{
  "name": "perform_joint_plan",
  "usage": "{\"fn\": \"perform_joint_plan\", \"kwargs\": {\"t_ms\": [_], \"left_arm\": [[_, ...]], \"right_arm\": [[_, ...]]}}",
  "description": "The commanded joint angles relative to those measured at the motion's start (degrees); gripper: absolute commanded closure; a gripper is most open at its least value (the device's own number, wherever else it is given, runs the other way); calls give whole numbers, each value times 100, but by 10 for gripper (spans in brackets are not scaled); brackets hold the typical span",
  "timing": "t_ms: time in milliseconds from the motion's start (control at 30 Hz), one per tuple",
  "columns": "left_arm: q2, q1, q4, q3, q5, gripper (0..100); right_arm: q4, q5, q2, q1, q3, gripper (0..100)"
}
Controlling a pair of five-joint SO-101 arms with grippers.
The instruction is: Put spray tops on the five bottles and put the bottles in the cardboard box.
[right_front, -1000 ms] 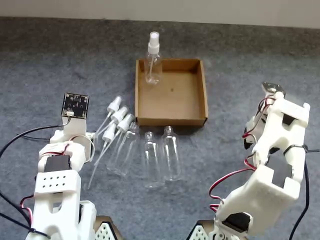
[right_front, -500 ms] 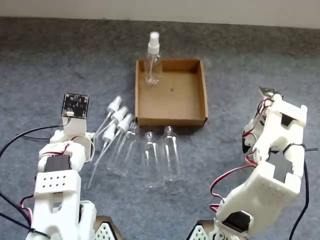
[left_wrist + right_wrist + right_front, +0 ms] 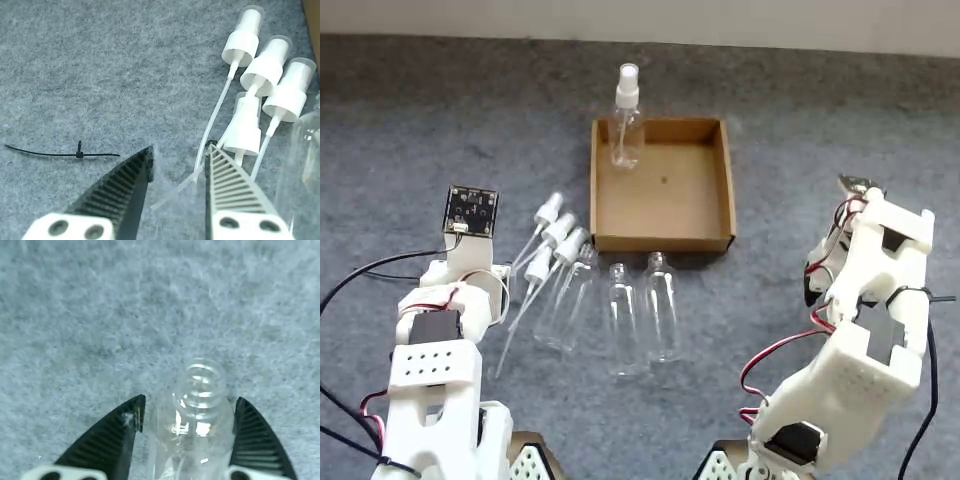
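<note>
High view, layout: cardboard box [image 3: 730, 190] sits on the far middle of the surface [image 3: 440, 120]. One capped bottle [image 3: 626, 130] stands upright in the box's far corner on the left arm's side. Three open bottles [image 3: 625, 320] lie side by side just in front of the box. Four spray tops [image 3: 552, 235] lie clustered beside them, on the left arm's side.
Surface texture: grey, napped, felt-like; judged grippy enough to keep round bottles from rolling far.
Right tool [image 3: 190, 401]: jaws open around a fifth bottle [image 3: 200, 430], one on each side of the body just below the shoulder. The neck is open, ridged and points away from the wrist.
Left tool [image 3: 179, 150]: jaws spread, pinching nothing, low over the dip tubes [image 3: 215, 115]; one tube runs between the jaws.
Bottles, handling: clear, thin-walled, cylindrical plastic. Judged light, smooth and slippery, and likely to flex under a hard squeeze. Best hold is across the body, leaving the neck free.
Spray tops, handling: hard white heads under clear caps, each with a long, thin tube. Judged very light. Take by the collar, not the tube.
Stray item: black cable tie [image 3: 75, 154] on the surface, apart from the tops.
</note>
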Motion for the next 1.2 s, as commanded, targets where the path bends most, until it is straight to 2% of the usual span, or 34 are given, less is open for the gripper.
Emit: {"fn": "perform_joint_plan", "kwargs": {"t_ms": [0,167,500,733,900,1167], "left_arm": [[-110,101,-79,-40,-44,839],[-110,101,-79,-40,-44,839],[-110,101,-70,-40,-44,839],[-110,101,-70,-40,-44,839],[-110,101,-70,-40,-44,839],[-110,92,-79,-40,-44,839]], "right_arm": [[295,26,-92,22,-558,760],[497,26,-75,13,-857,760],[259,44,-48,13,-831,769],[268,53,-75,13,-866,954],[295,53,-92,13,-875,995],[1613,281,-549,-40,-1578,995]]}}
